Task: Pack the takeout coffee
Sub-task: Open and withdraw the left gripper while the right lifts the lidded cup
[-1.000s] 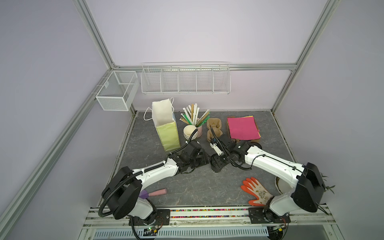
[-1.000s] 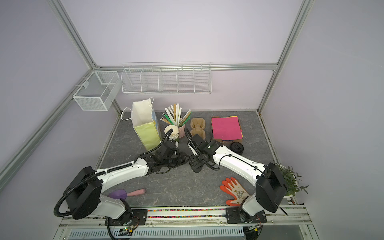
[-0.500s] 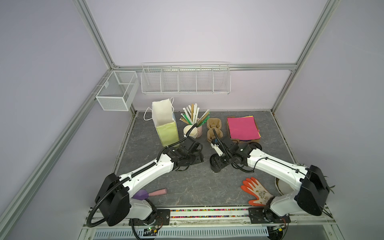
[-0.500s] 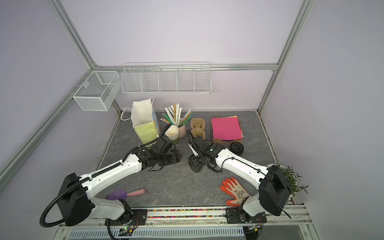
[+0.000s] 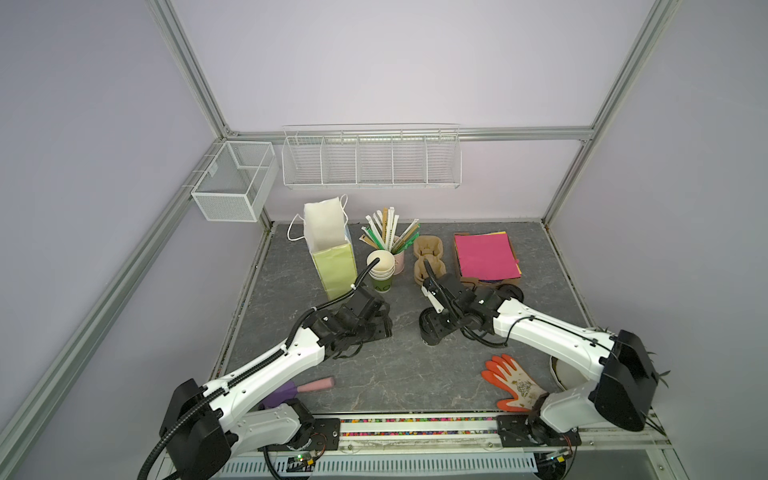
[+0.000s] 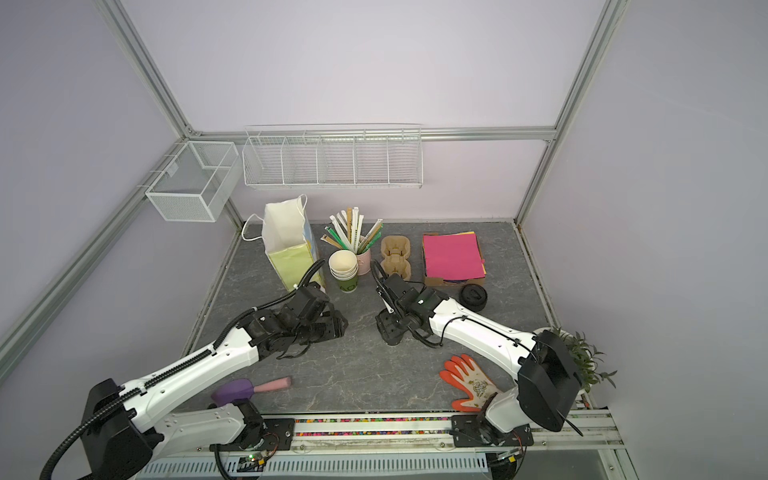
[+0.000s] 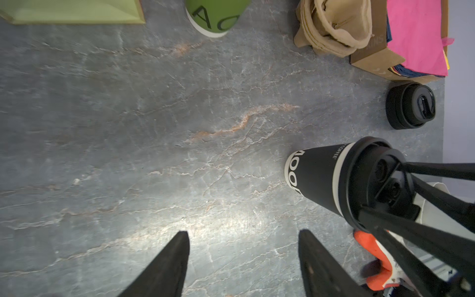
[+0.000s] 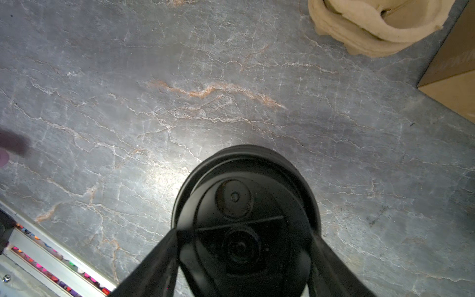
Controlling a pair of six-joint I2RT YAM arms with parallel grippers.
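Pinches cup [image 7: 316, 177] at the lid [image 8: 239, 167] with right gripper [image 8: 243, 231], upright, likely to avoid spills. Holds left gripper [image 7: 243, 232] spread, empty, aside.

Bare tabletop [image 5: 405, 374] at centre; paper bag [image 5: 334, 272], cup stack [image 5: 381, 266], carrier [image 5: 429, 258] along the back

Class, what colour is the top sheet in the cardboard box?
The top sheet is bright pink; clearest in a top view.
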